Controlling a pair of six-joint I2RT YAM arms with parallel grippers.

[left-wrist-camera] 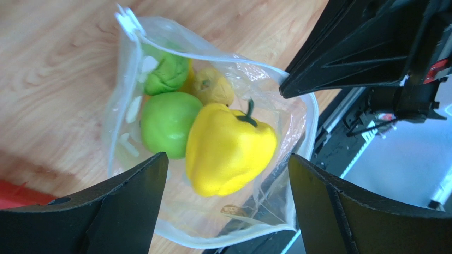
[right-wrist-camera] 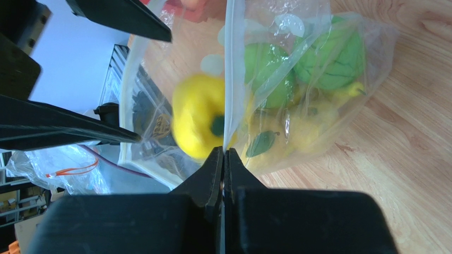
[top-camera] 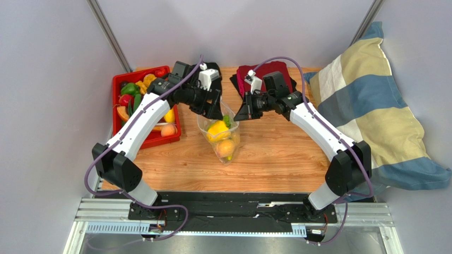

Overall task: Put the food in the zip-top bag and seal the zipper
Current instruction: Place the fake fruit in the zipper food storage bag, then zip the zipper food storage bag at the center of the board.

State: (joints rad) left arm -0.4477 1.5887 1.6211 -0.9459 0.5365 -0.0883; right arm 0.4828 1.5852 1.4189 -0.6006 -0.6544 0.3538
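Observation:
The clear zip-top bag (top-camera: 221, 138) stands open on the wooden table, between my two grippers. It holds a yellow pepper (left-wrist-camera: 228, 151), a green lime (left-wrist-camera: 167, 121), a green leafy piece (left-wrist-camera: 167, 74), a yellow piece (left-wrist-camera: 212, 87) and an orange fruit (top-camera: 225, 147). My left gripper (left-wrist-camera: 228, 174) is open and empty right above the bag's mouth, with the pepper below it. My right gripper (right-wrist-camera: 224, 153) is shut on the bag's top edge at the white zipper strip (right-wrist-camera: 229, 63) and holds that side up. The white slider tab (left-wrist-camera: 127, 18) sits at the far end of the mouth.
A red tray (top-camera: 118, 79) at the left holds more toy food, with a peach fruit (top-camera: 168, 130) near its front. A dark red cloth (top-camera: 273, 71) lies at the back. A striped pillow (top-camera: 371, 106) fills the right side.

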